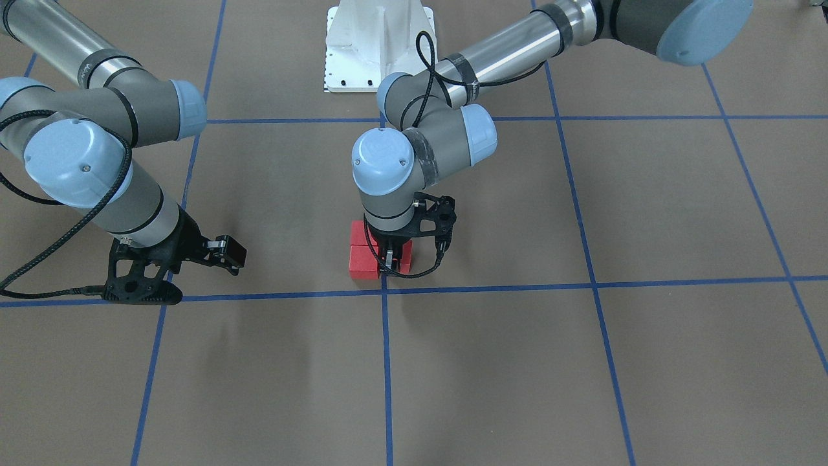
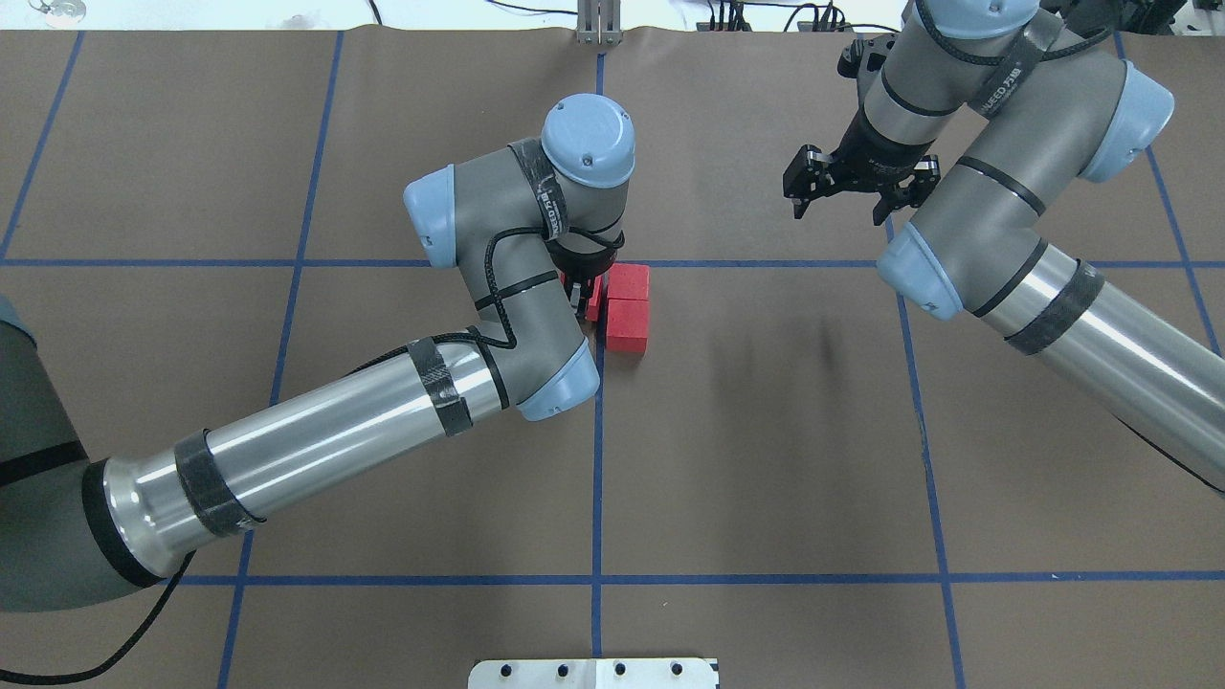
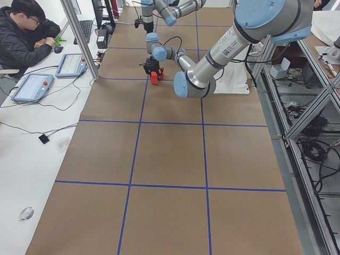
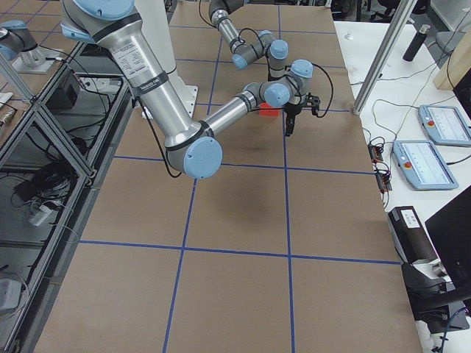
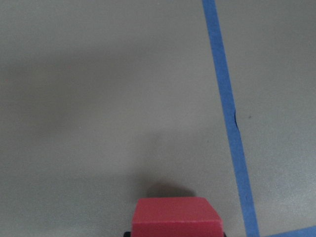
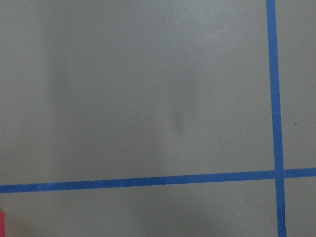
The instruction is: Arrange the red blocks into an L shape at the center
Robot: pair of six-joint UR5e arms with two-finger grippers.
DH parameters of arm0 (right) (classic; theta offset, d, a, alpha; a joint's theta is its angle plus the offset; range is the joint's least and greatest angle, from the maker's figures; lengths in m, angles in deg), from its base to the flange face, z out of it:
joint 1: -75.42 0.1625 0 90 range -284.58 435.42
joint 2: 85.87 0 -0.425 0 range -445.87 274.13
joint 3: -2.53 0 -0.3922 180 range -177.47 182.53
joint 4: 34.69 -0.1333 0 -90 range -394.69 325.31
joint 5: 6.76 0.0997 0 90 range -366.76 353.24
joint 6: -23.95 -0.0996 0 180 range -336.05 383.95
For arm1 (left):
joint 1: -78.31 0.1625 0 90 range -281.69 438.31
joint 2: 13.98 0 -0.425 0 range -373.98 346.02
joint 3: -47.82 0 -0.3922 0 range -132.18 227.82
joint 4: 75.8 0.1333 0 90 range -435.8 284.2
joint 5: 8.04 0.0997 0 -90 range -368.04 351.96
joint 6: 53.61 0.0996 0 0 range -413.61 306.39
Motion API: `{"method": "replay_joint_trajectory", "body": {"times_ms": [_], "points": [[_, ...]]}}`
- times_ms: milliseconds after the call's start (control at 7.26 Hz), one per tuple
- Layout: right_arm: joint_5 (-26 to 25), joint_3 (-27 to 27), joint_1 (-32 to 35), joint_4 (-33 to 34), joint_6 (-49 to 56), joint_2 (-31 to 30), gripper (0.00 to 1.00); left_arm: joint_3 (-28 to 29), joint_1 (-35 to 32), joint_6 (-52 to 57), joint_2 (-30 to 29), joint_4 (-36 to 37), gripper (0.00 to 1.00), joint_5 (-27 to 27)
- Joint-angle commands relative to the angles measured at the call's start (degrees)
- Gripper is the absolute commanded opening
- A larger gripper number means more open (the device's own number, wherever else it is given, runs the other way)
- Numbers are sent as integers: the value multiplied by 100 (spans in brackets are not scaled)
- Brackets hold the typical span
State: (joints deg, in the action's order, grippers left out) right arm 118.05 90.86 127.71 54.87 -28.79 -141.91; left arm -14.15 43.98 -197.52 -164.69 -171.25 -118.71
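Left tool (image 1: pixel 391 259) tight on 1 red block (image 5: pixel 177 217), beside 2 others (image 2: pixel 627 327).

Matte red blocks (image 2: pixel 628 308), plain-faced, on a brown bench (image 2: pixel 766 431) crossed by a grid of thin blue tape (image 2: pixel 596 478). Both arms (image 2: pixel 316 450) are silver and grey with pale blue caps and black bands. Left claw (image 1: pixel 392 257) and right claw (image 2: pixel 840 209) are black. White base plate (image 1: pixel 378 45).
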Motion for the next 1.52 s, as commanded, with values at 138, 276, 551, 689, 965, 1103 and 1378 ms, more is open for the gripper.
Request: {"method": "replay_joint_trajectory", "body": {"times_ms": [138, 276, 551, 689, 965, 1103, 1378], "points": [[0, 0, 0, 0, 0, -4, 99, 0, 5, 21, -125, 35, 0, 150], [0, 0, 9, 0, 0, -4, 99, 0, 5, 56, -187, 209, 0, 212], [0, -35, 9, 0, 9, -12, 99, 35, 23, 65, -258, 395, 0, 309], [-9, -35, 9, 0, 52, -21, 99, 70, 31, 57, -258, 448, 0, 353], [0, -35, 9, 0, 62, -30, 99, 106, 84, 65, -336, 554, 0, 476], [0, -35, 9, 0, 62, -39, 99, 115, 145, 57, -346, 563, 0, 476], [-9, -35, 9, 0, 62, -30, 99, 115, 154, 65, -346, 563, 0, 476]]}}
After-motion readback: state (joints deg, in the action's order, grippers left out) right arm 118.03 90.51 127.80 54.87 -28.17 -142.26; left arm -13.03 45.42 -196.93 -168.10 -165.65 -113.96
